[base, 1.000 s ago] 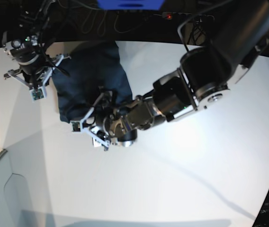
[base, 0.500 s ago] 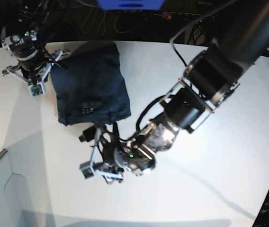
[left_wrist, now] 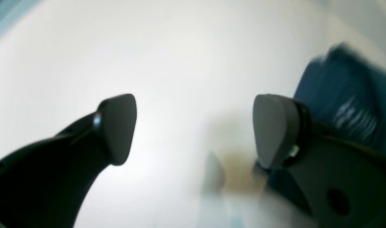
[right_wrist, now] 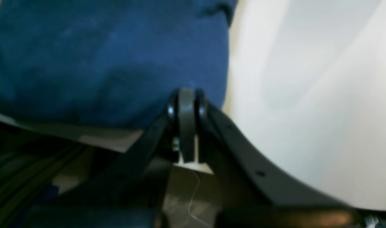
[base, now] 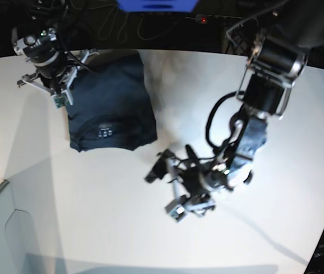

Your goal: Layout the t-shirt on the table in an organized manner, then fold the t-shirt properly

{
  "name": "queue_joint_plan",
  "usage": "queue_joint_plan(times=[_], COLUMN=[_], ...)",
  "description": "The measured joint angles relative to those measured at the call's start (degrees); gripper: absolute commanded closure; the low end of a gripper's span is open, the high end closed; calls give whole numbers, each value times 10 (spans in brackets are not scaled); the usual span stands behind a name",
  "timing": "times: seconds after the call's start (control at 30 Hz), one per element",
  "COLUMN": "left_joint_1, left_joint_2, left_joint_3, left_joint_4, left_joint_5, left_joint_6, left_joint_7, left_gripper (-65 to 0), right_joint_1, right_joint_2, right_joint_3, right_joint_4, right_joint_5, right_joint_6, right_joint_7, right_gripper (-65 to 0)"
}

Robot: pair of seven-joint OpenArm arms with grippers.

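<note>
In the lower middle of the base view my left gripper [base: 163, 170] is hanging over the bare white surface [base: 276, 188], its jaws spread wide and gripping nothing. In the left wrist view the two dark fingers [left_wrist: 117, 126] are standing well apart with only the pale surface [left_wrist: 167, 63] showing between them, and a blurred patch of the navy t-shirt [left_wrist: 345, 91] is sitting at the right edge of the frame, behind the right-hand finger. My left arm is bending down from the upper right of the base view, well apart from the garment.

Further back, in the upper left of the base view, the t-shirt [base: 109, 100] is lying folded into a compact rectangle on the surface, a small white printed mark [base: 104, 130] showing near its lower edge.

My right gripper [base: 56, 80] is hovering at the far left edge of the shirt, in the upper left corner. In the right wrist view its jaws are pressed together at frame centre [right_wrist: 187, 104], with the blue fabric [right_wrist: 101, 57] filling the upper left beyond them and the white surface [right_wrist: 307, 95] on the right. I cannot tell whether any cloth is pinched between them.
</note>
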Motion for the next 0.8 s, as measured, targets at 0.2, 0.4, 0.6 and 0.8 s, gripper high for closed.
queue_joint_plan(times=[0.2,0.4,0.6,0.8], left_joint_1=[98,216,300,350], left_joint_2=[-34,-37,-35,-35], left_joint_3=[-112,-230,-308,-358], left_joint_4=[142,247,268,263], left_joint_5=[-5,-1,-5,-3], left_joint_6=[0,-5,-6,-5], left_joint_7=[57,118,116,115], left_gripper=[-554,-554,-554,-554], right_joint_1=[21,26,25,25], right_joint_2=[2,2,2,3], right_joint_3=[3,1,2,1], right_joint_4=[-40,-90,-126,-151], right_joint_5=[0,0,0,0], right_joint_6=[0,0,0,0], right_joint_7=[24,51,68,76], right_gripper=[0,0,0,0])
